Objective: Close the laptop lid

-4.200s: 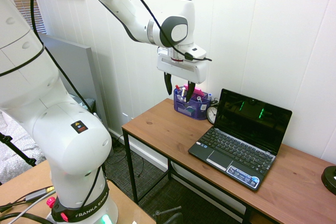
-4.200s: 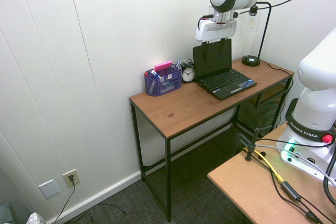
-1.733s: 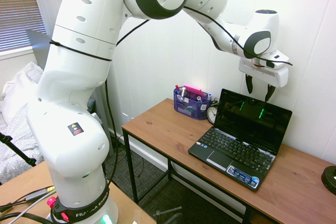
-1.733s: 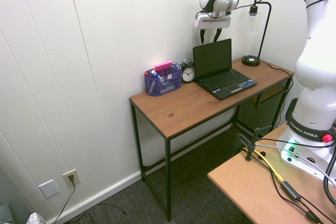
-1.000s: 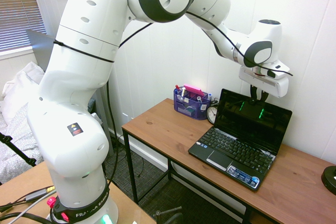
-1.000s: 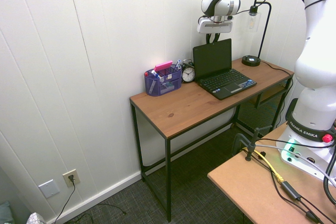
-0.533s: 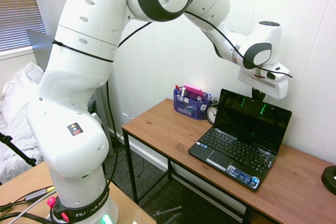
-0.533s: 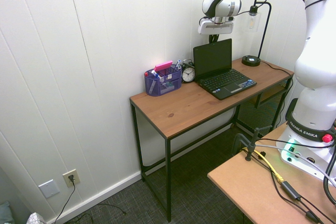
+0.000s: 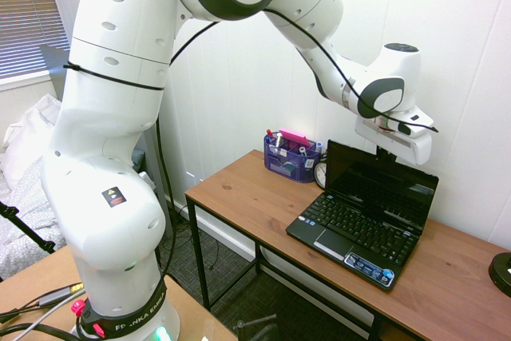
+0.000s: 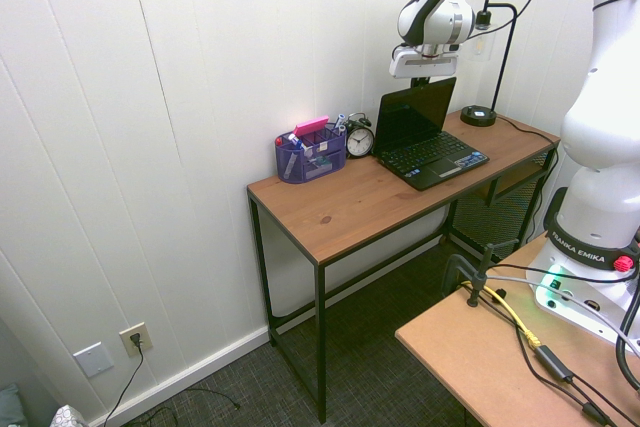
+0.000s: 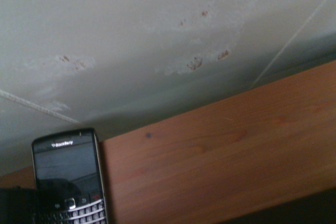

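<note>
The small black laptop (image 9: 359,227) sits open on the right half of the wooden table (image 9: 255,193), also seen as the laptop (image 10: 432,152) from the other side. Its lid (image 9: 382,183) stands nearly upright, tipped only slightly forward; the lid (image 10: 415,107) shows the same tilt from the other side. My gripper (image 9: 386,150) is just behind the lid's top edge, pressed close to its back. The lid hides the lower part of the gripper (image 10: 425,77).
A purple desk organiser (image 9: 291,157) and a small clock (image 9: 321,172) stand left of the laptop by the wall. A black lamp base (image 10: 478,115) sits at the table's far end. In the wrist view a black keypad phone (image 11: 68,182) stands against the wall.
The gripper has come down behind the lid and moved forward. The lid has tipped only slightly forward and is still nearly upright.
</note>
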`<state>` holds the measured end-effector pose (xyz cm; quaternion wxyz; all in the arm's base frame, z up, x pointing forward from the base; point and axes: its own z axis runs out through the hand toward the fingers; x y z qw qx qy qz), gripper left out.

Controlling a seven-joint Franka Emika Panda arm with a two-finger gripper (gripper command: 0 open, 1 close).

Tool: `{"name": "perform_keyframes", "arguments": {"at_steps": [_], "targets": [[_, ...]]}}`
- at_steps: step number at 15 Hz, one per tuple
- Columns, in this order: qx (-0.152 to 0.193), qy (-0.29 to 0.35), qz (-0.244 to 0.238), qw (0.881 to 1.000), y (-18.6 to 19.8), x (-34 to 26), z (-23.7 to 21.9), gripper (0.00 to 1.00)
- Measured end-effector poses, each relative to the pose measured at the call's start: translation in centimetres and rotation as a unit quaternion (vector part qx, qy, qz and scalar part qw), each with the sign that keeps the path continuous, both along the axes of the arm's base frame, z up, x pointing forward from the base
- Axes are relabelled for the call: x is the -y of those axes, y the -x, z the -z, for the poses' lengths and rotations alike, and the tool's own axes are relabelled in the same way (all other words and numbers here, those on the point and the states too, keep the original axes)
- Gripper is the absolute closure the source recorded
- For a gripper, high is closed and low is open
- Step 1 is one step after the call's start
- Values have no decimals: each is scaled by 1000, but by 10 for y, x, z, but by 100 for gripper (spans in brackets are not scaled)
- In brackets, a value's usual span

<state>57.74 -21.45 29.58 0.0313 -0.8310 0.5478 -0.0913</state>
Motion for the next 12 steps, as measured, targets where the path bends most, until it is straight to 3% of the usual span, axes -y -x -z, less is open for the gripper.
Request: {"name": "perform_keyframes", "arguments": {"at_steps": [12], "targets": [[-12, -4, 5, 1000, 71, -9, 28, 100]]}}
